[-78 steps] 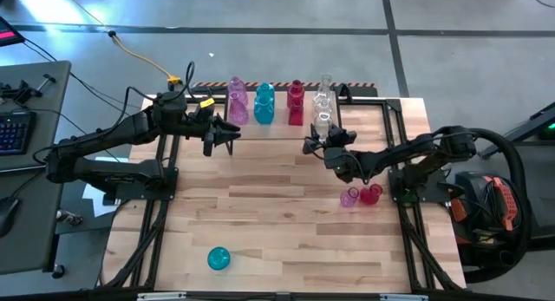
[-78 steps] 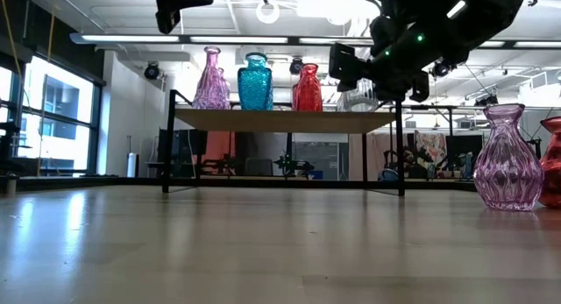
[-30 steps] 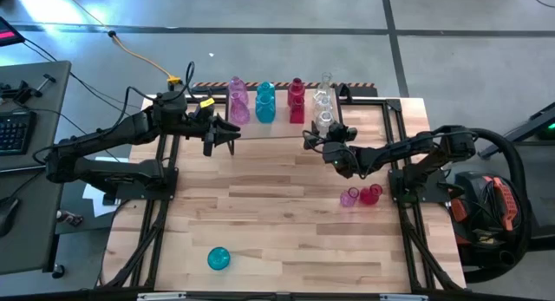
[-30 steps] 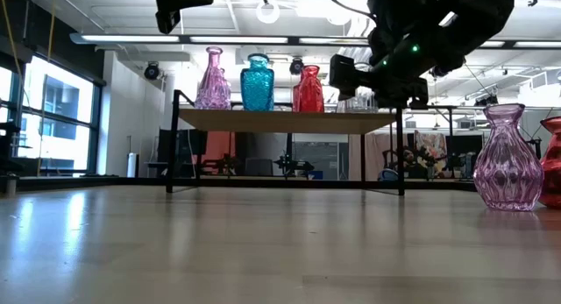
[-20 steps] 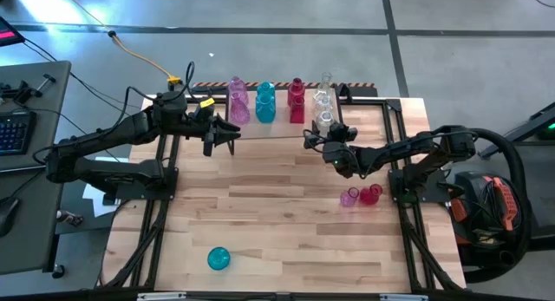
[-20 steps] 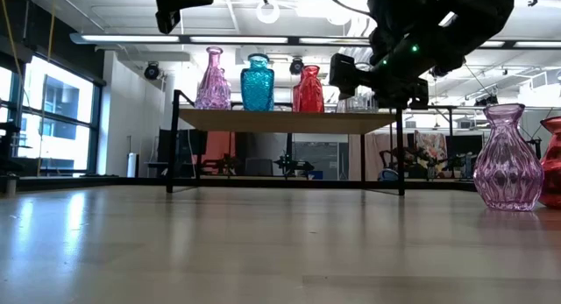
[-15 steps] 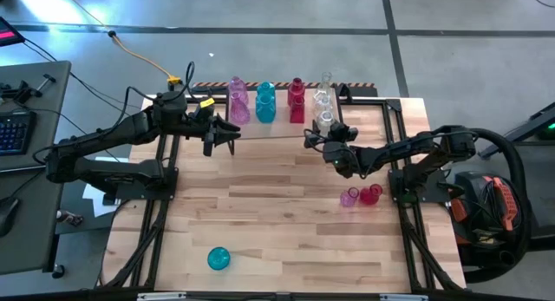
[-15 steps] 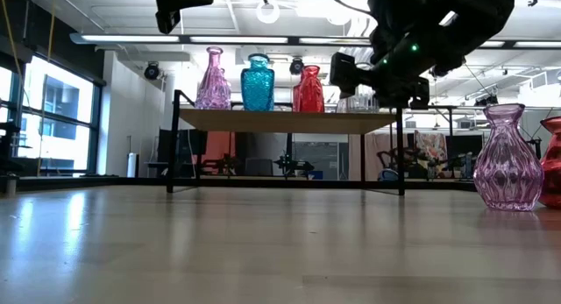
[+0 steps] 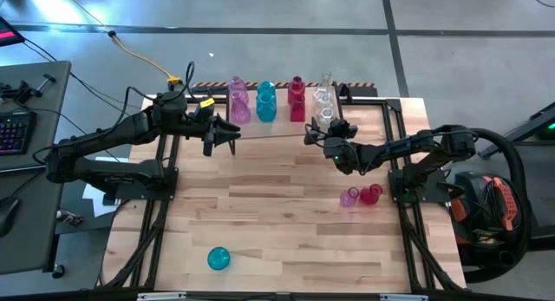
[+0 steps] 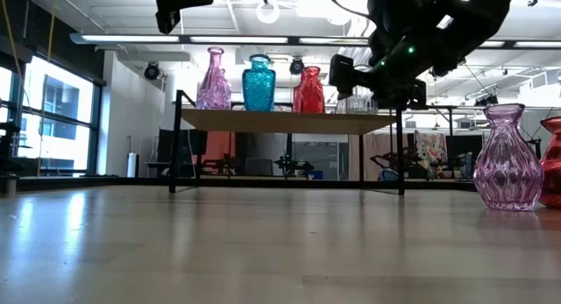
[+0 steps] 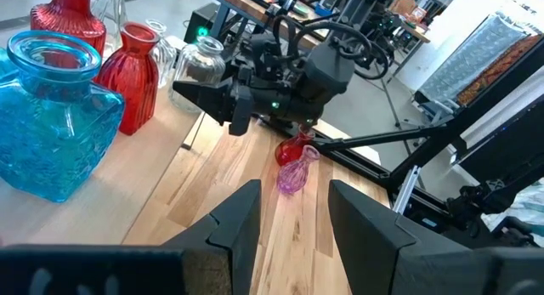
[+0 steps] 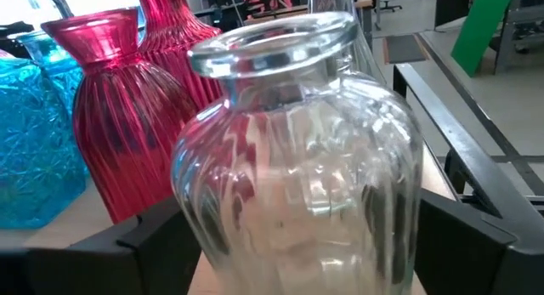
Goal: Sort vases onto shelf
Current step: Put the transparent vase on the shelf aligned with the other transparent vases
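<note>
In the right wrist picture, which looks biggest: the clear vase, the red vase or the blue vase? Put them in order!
1. Clear vase: fills most of the picture, but it is closest to the camera.
2. Red vase.
3. Blue vase: partly cut off at the edge, so its place after the red one is unsure.

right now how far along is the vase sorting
Pink, teal, red and clear vases already stand on the shelf. The right gripper has its jaws open around a round clear vase at the shelf's right end. Left: a pink vase, a red one and a teal one on the table.
</note>
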Motion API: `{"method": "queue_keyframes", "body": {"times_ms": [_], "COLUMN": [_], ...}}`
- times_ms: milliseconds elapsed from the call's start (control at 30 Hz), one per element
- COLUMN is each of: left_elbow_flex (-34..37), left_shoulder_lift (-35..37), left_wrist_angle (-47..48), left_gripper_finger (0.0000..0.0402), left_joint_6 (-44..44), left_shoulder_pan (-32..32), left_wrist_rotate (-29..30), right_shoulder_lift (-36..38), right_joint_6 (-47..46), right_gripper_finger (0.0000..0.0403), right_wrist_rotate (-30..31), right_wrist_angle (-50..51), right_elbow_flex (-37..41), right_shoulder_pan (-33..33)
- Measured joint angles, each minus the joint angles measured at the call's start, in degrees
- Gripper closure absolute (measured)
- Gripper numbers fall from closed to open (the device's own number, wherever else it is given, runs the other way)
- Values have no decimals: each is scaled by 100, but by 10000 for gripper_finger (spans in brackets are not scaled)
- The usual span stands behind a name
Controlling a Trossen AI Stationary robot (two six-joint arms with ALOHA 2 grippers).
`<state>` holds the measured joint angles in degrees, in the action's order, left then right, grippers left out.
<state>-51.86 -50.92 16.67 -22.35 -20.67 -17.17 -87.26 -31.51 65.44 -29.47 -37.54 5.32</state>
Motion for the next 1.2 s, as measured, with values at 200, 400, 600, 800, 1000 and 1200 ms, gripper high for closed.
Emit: {"method": "queue_keyframes", "body": {"times_ms": [200,400,600,800,1000,1200], "left_elbow_flex": [0,0,0,0,0,0], "left_shoulder_lift": [0,0,0,1,2,2], "left_wrist_angle": [0,0,0,0,0,0], "left_gripper_finger": [271,271,271,271,271,271], "left_joint_6": [0,0,0,0,0,0], "left_shoulder_pan": [0,0,0,0,2,2], "left_wrist_rotate": [0,0,0,0,-2,0], "right_shoulder_lift": [0,4,4,4,156,463], "right_joint_6": [49,612,823,758,758,857], "right_gripper_finger": [37,36,36,36,37,37], "right_wrist_rotate": [-67,18,248,567,899,889], "right_wrist_angle": [-141,-251,-231,-203,-31,97], "right_elbow_flex": [0,-131,-219,-219,-214,-214], "right_shoulder_pan": [35,29,-49,-207,-348,-350]}}
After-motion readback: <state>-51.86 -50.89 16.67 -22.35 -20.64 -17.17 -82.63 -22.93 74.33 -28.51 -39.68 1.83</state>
